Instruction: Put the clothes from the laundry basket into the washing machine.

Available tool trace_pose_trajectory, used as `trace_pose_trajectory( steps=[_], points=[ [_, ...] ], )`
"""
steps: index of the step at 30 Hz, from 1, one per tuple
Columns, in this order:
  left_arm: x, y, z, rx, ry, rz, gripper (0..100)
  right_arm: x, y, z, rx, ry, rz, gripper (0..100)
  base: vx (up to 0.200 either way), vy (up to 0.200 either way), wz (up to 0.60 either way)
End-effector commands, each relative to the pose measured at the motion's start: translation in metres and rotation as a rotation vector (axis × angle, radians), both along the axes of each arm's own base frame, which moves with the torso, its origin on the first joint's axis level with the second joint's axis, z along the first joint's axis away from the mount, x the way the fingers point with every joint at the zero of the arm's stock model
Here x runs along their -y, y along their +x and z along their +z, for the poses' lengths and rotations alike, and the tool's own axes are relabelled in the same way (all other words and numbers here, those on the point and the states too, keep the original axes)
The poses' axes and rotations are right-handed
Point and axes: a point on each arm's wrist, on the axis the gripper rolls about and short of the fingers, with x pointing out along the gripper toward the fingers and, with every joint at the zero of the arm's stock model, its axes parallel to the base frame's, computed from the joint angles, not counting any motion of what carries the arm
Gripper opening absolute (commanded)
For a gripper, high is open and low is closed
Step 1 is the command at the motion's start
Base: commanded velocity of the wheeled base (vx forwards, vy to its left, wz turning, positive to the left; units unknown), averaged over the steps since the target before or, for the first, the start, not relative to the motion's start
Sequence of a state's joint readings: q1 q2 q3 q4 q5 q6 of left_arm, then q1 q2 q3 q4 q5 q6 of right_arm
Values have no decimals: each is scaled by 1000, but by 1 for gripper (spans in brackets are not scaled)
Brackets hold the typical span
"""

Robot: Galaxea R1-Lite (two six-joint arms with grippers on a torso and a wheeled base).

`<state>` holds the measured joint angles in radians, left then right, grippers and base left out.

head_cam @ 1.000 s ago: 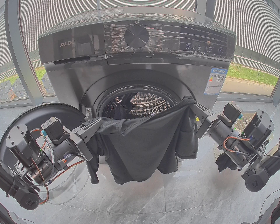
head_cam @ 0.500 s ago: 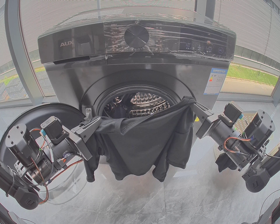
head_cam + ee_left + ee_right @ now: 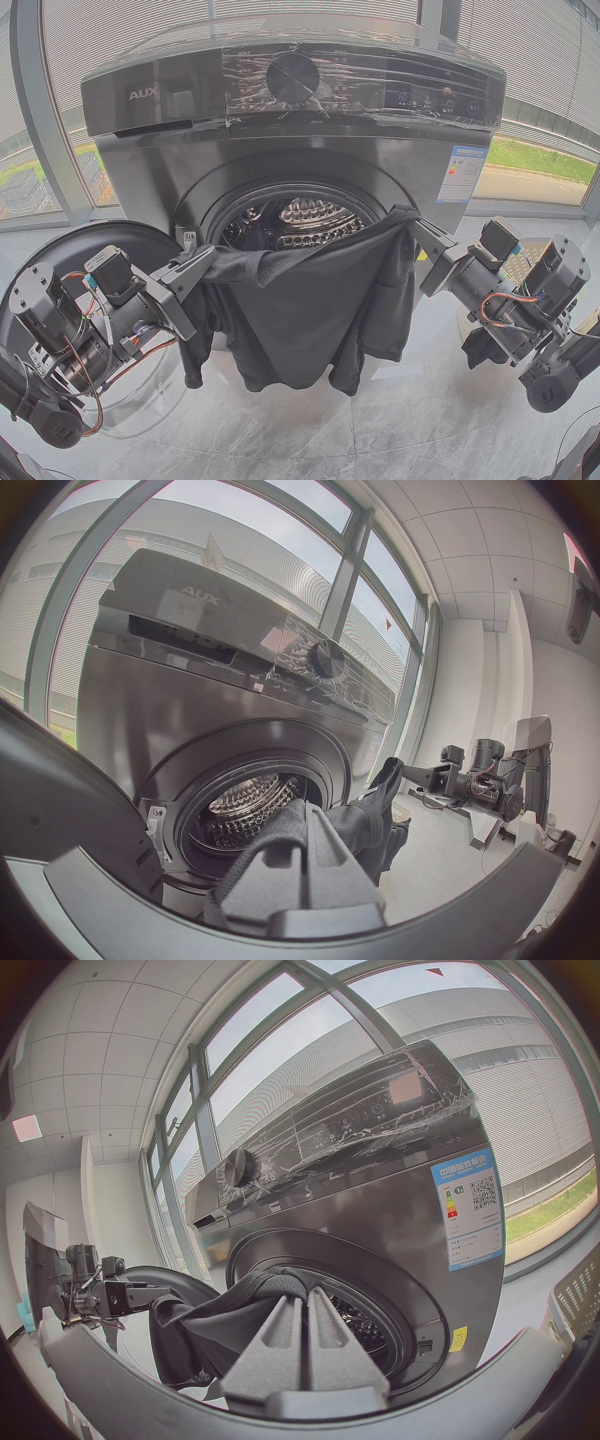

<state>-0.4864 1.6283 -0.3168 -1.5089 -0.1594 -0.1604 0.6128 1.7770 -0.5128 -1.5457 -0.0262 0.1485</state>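
Observation:
A black shirt (image 3: 306, 312) hangs stretched between my two grippers in front of the washing machine's (image 3: 294, 156) open round drum opening (image 3: 294, 222). My left gripper (image 3: 199, 259) is shut on the shirt's left edge, near the opening's lower left. My right gripper (image 3: 414, 224) is shut on the shirt's right edge at the opening's right side. The left wrist view shows the cloth (image 3: 356, 820) pinched in the left gripper (image 3: 307, 814). In the right wrist view the cloth (image 3: 212, 1322) runs from the right gripper (image 3: 306, 1297) across to the other arm. The shirt's bottom hangs above the floor.
The washer door (image 3: 75, 262) stands swung open at the left, behind my left arm. A perforated laundry basket (image 3: 531, 262) sits on the floor at the right, behind my right arm, with dark cloth (image 3: 481, 347) below that arm. Grey tiled floor (image 3: 375, 425) lies in front.
The left gripper has risen slightly with its edge of the shirt. The hanging cloth has swung and its lower folds shifted. The right gripper has stayed in place.

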Motion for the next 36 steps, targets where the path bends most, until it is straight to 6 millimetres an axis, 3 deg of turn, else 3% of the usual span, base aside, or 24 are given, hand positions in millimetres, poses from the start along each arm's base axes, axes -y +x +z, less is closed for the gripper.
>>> trace_pose_trajectory(
  steps=[1, 25, 26, 36],
  points=[
    [0, 0, 1, 3, -4, 0, 0, 0, 0, 0, 0, 1, -1, 0, 0, 0, 0],
    [-1, -1, -2, -6, 7, -3, 0, 0, -1, -3, -11, -6, 3, 0, 0, 0, 0],
    [-1, -2, -2, -7, 8, -4, 100, 0, -1, -3, -11, -6, 3, 0, 0, 0, 0],
    [0, -1, -3, -14, 6, -7, 100, 0, -1, -3, -10, -6, 3, 0, 0, 0, 0]
  ],
)
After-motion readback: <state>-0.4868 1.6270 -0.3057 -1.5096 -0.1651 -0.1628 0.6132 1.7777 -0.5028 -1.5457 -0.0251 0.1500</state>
